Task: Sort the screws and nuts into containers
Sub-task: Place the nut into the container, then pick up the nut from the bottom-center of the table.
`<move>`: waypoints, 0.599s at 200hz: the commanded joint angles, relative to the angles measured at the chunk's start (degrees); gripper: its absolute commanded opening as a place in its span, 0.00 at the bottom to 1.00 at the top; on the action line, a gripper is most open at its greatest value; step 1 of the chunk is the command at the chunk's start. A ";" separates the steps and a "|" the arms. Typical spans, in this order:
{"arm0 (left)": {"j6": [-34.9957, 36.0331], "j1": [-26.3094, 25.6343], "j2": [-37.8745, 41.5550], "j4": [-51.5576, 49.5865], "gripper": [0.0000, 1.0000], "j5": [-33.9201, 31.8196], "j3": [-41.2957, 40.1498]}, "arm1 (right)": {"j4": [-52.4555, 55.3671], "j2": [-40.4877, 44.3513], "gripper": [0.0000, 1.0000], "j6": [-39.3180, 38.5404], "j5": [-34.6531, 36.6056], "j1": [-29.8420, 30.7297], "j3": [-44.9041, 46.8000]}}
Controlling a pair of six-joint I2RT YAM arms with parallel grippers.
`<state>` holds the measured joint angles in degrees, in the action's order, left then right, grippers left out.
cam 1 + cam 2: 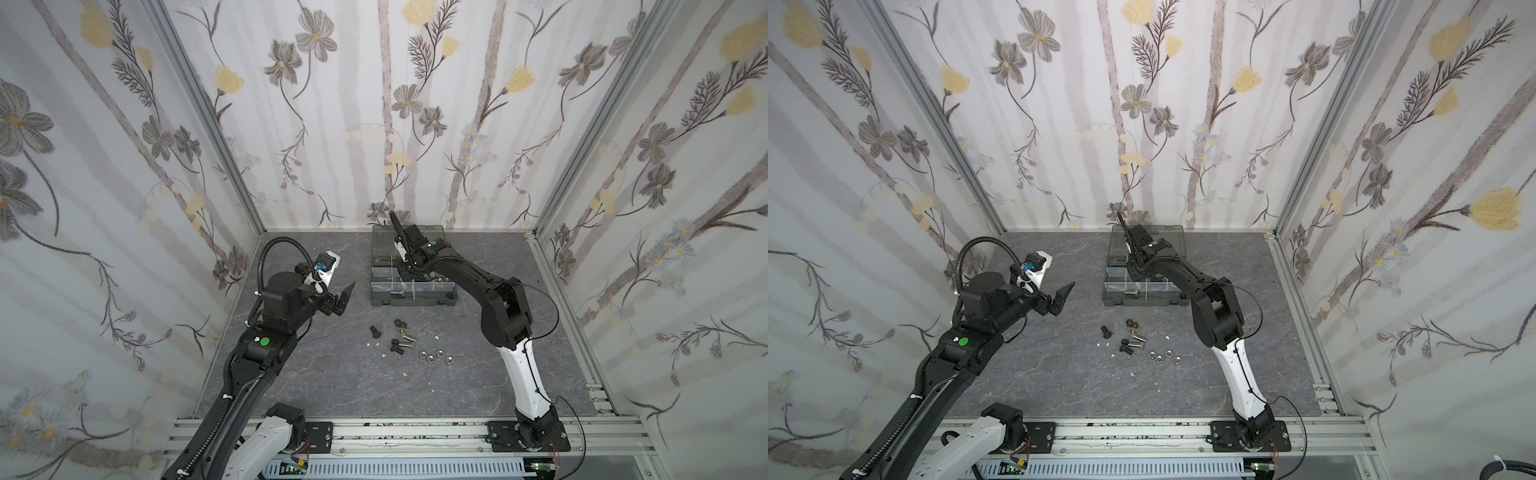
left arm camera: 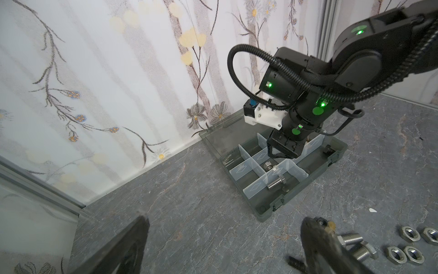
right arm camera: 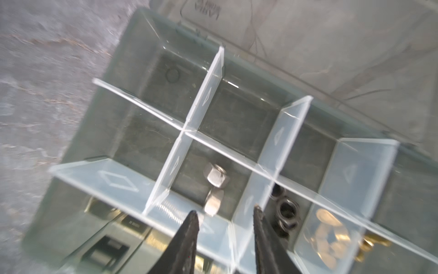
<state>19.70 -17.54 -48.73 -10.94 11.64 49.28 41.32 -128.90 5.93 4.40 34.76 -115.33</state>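
- Bench [image 1: 332, 386]: matt grey stone-look surface, pale veins.
- Case [image 1: 411, 302]: dark grey plastic, slightly glossy.
- Dividers [image 3: 208, 95]: smooth translucent plastic.
- Nuts [image 2: 403, 231]: shiny silver metal.
- Screws [image 2: 276, 183]: bright threaded metal; others matt black.

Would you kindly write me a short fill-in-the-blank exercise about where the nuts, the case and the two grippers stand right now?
1. The right gripper hangs over the organizer case with its jaws ____.
2. ____ loose silver nuts lie clustered on the table.
3. In the case, the compartment between the silver nut and the brass wing nuts holds ____ nuts.
4. The left gripper holds ____.
Missing words: open; four; black; nothing.
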 commanded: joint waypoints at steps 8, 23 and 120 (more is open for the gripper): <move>0.77 0.01 0.38 1.23 1.00 0.14 0.48 | 1.22 9.27 0.41 -0.13 3.13 0.04 7.88; 0.69 0.00 0.48 1.23 1.00 0.29 0.48 | 0.92 16.33 0.42 1.54 4.11 0.09 16.14; 0.34 0.04 0.29 1.54 1.00 0.42 0.12 | -6.85 46.70 0.48 18.10 -6.81 3.91 62.65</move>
<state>19.68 -17.54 -48.49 -10.92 11.66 49.28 36.86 -84.47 18.79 -1.30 38.11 -55.92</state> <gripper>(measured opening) 0.998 0.480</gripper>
